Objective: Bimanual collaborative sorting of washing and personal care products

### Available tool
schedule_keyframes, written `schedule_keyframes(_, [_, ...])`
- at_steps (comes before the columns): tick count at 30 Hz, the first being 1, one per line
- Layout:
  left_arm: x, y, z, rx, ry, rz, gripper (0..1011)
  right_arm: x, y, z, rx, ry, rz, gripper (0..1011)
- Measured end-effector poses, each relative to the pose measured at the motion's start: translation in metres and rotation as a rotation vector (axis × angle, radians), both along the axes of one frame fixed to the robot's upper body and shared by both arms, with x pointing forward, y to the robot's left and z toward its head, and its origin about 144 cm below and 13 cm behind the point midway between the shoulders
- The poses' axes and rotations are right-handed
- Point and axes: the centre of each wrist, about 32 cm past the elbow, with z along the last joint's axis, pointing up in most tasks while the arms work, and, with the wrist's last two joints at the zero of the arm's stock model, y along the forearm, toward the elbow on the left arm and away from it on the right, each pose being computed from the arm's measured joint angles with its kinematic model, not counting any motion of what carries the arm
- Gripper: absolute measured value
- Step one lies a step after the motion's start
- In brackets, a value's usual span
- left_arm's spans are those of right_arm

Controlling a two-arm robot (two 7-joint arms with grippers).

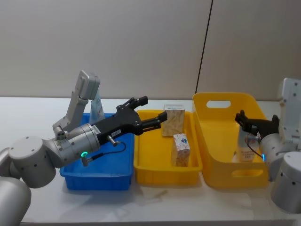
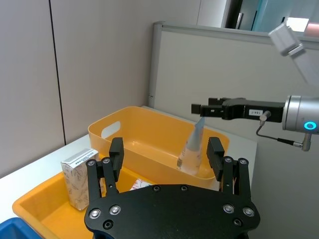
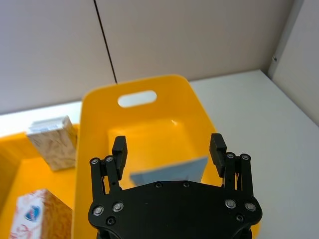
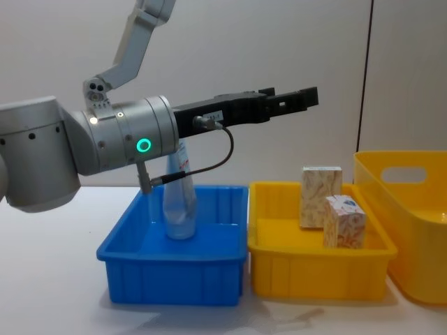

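Two light-blue squeeze tubes stand upright. One tube (image 4: pixel 180 202) leans in the blue bin (image 4: pixel 174 269), partly hidden behind my left arm. The other tube (image 2: pixel 192 149) rests against the wall of the tall yellow bin (image 1: pixel 221 155). My right gripper (image 3: pixel 168 149) hangs open just above that tube (image 3: pixel 169 172), not gripping it. Two speckled cardboard boxes (image 1: pixel 173 121) (image 1: pixel 181 149) stand in the shallow yellow tray (image 1: pixel 146 169). Reaching from over the blue bin toward the tray, my left gripper (image 1: pixel 153 112) is open and empty, high above the boxes (image 4: pixel 320 197).
The three containers sit side by side on the white table: blue bin on the left, shallow yellow tray in the middle, tall yellow bin (image 4: pixel 412 230) on the right. A grey wall stands close behind. Bare table lies in front of the containers.
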Motion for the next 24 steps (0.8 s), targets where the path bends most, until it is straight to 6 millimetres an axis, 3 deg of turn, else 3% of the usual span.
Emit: schedule_keyframes(24, [0.000, 0.000, 0.000, 0.000, 0.000, 0.000, 1001, -0.024, -0.001, 0.012, 0.043, -0.232, 0.092, 1004])
